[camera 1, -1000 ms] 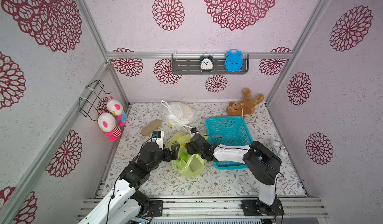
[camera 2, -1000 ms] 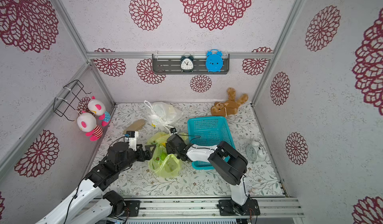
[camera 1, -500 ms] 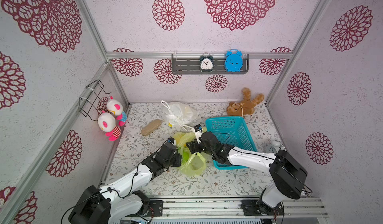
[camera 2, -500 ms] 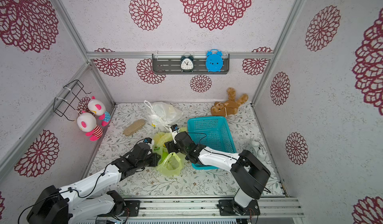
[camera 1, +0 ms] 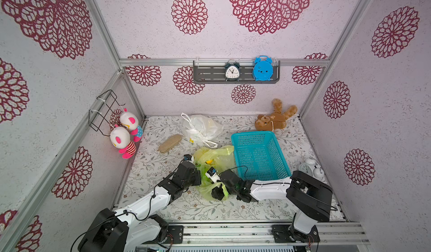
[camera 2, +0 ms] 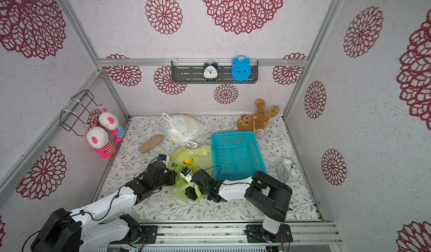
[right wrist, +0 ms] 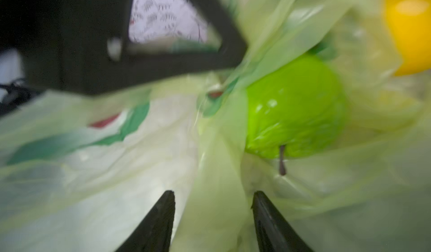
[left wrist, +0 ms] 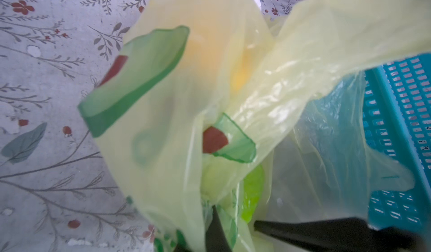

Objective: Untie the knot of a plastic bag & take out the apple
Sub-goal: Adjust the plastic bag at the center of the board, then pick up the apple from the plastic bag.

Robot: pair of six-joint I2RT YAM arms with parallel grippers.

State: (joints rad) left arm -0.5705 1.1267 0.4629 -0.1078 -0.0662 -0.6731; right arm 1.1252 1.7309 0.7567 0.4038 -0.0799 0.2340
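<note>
A yellow-green plastic bag (camera 1: 215,160) lies crumpled in the middle of the table, beside the basket. My left gripper (camera 1: 197,176) reaches in from the left and is shut on a fold of the bag (left wrist: 177,127). A green apple (right wrist: 293,108) with a brown stem sits inside the bag, next to a yellow fruit (right wrist: 408,29). My right gripper (right wrist: 213,199) comes from the right at the bag's near side (camera 2: 186,190). Its jaws stand apart with a band of plastic running between them. The apple lies just beyond its fingertips. The knot is not in view.
A teal basket (camera 1: 253,134) stands right of the bag. A white bag (camera 1: 200,127), a tan brush (camera 1: 169,143) and a teddy bear (camera 1: 275,118) lie farther back. A white alarm clock (camera 1: 310,169) stands at the right wall. Plush dolls (camera 1: 123,136) hang on the left wall.
The left gripper has closed onto the bag. The right gripper has moved toward the bag's near side, its jaws a little narrower. The bag is pulled more open between them.
</note>
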